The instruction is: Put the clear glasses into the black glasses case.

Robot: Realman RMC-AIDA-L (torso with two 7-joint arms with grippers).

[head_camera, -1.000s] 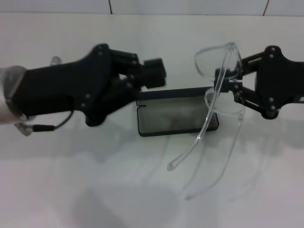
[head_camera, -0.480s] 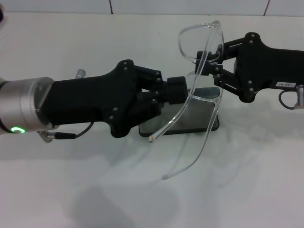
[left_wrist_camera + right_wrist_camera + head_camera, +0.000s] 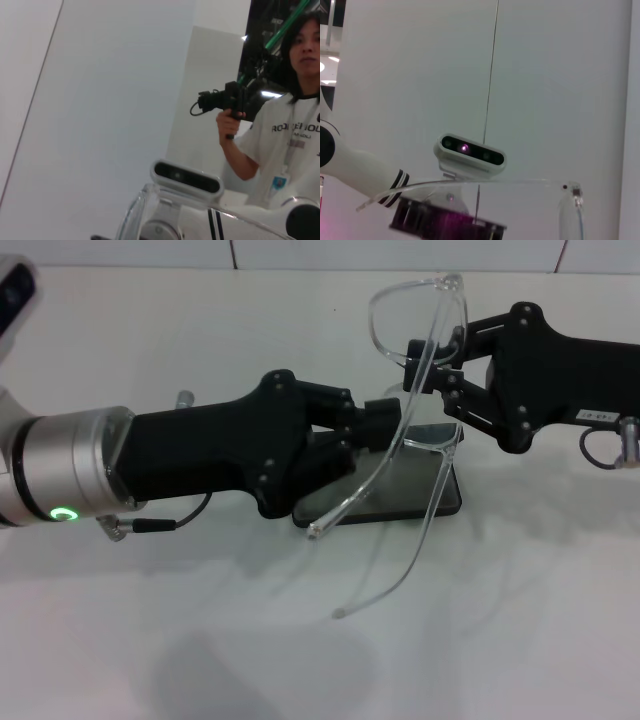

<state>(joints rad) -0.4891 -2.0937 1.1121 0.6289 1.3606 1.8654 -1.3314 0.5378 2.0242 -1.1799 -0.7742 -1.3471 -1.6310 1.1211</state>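
The clear glasses [image 3: 415,315] hang in the air above the table, lens uppermost, with both long temple arms slanting down and toward me. My right gripper [image 3: 432,375] reaches in from the right and is shut on the frame just below the lens. The left gripper [image 3: 385,425] comes in from the left and ends right at the nearer temple arm. Under them on the table lies the black glasses case [image 3: 452,502], open, its grey lining showing and its left part hidden behind the left gripper. A clear temple arm [image 3: 470,183] crosses the right wrist view.
White table [image 3: 520,640] all around, with a tiled wall edge at the back. In the left wrist view a person [image 3: 285,125] holding a camera stands beyond the robot's head camera [image 3: 186,176]. A bit of clear lens [image 3: 134,215] shows there too.
The left arm has advanced to the right until its gripper meets the glasses' temple arm. The right gripper has carried the glasses only slightly left, still over the case.
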